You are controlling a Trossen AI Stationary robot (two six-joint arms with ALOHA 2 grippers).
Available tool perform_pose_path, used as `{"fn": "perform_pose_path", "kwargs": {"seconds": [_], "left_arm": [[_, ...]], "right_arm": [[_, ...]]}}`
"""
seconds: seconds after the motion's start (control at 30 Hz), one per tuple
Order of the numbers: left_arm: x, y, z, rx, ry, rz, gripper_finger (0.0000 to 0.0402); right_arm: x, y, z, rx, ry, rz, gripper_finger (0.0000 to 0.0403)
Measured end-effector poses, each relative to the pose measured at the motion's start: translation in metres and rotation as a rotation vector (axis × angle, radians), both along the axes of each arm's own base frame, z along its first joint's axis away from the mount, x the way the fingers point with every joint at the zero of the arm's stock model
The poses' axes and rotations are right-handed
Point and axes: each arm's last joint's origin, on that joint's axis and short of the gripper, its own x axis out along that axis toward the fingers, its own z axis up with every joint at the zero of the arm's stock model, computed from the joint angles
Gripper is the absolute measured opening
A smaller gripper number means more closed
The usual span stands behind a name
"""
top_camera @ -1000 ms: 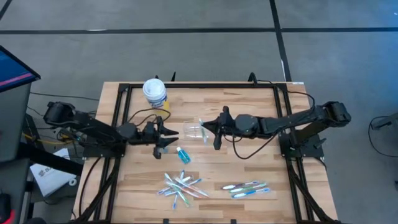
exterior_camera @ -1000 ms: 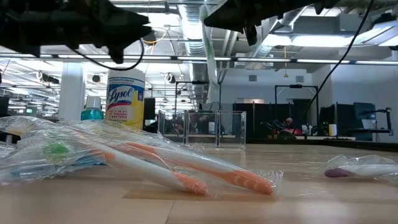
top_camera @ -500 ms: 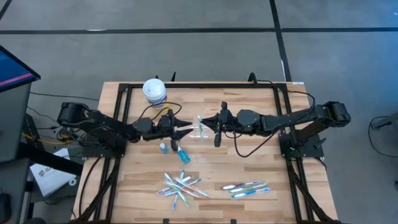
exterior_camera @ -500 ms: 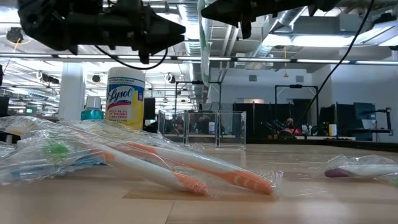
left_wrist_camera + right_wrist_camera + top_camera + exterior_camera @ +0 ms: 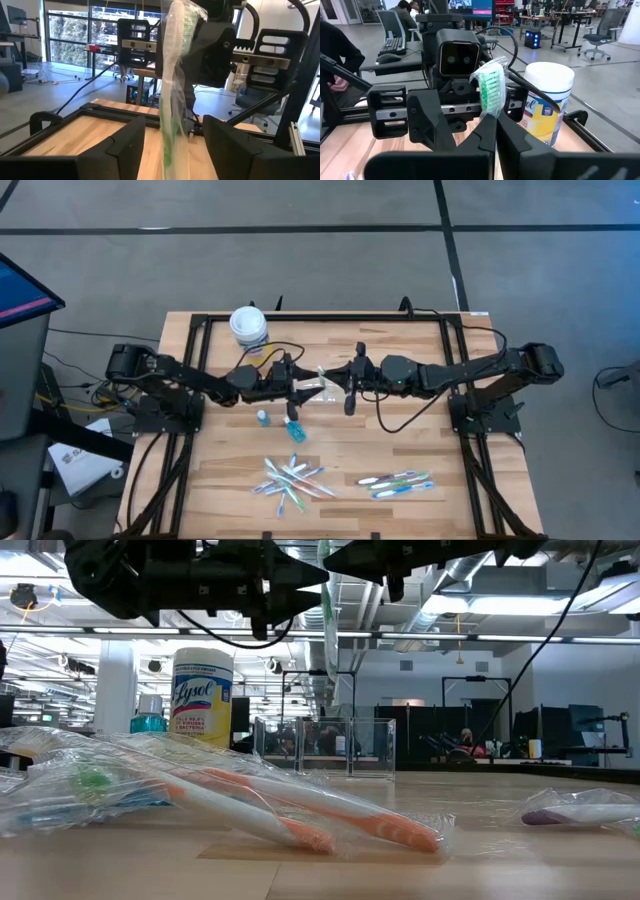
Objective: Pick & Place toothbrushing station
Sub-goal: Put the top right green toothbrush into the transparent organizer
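Green-bristled wrapped brush (image 5: 490, 90) hangs mid-air btwn both hands, long axis upright. Right hand (image 5: 343, 385) pinches it shut; left hand (image 5: 300, 386), fingers apart, straddles it w/o clamping. Handover looks next; left is nearer the lower end.

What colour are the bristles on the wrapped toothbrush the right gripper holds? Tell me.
Green bristles, seen best in the right wrist view, where the wrapped toothbrush stands pinched in the right gripper.

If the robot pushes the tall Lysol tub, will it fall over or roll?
Probably it just slides: the Lysol tub stands upright on a flat, wide base. A high push might tip it, since it is tall. On its side, its round body would likely roll.
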Motion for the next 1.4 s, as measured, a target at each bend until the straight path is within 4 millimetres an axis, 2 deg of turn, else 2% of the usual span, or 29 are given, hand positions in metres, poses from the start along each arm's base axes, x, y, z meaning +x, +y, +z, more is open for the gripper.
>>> {"fn": "perform_pose_path", "kwargs": {"seconds": [0.17,0.37,0.53,0.8,1.27,1.4], "left_arm": [[0.004,0.008,0.004,-0.021,-0.020,0.026,0.0194],[0.003,0.012,0.004,-0.044,-0.020,0.034,0.0164],[0.003,0.011,0.004,-0.042,-0.019,0.015,0.0116],[0.004,0.011,0.004,-0.040,-0.018,0.004,0.0014],[0.003,0.011,0.002,-0.041,0.013,0.002,0.0006],[-0.002,0.011,0.004,-0.040,0.026,0.028,0.0006]], "right_arm": [[0.000,0.000,0.000,-0.002,0.000,0.000,0.0000],[0.000,0.000,0.000,-0.016,0.003,0.001,0.0000],[0.000,0.000,0.000,-0.017,0.004,0.002,0.0000],[0.000,0.000,0.000,-0.018,0.006,-0.001,0.0000],[0.000,0.000,-0.004,-0.029,0.045,0.003,0.0000],[-0.001,0.000,-0.007,-0.040,0.081,0.004,0.0014]]}}
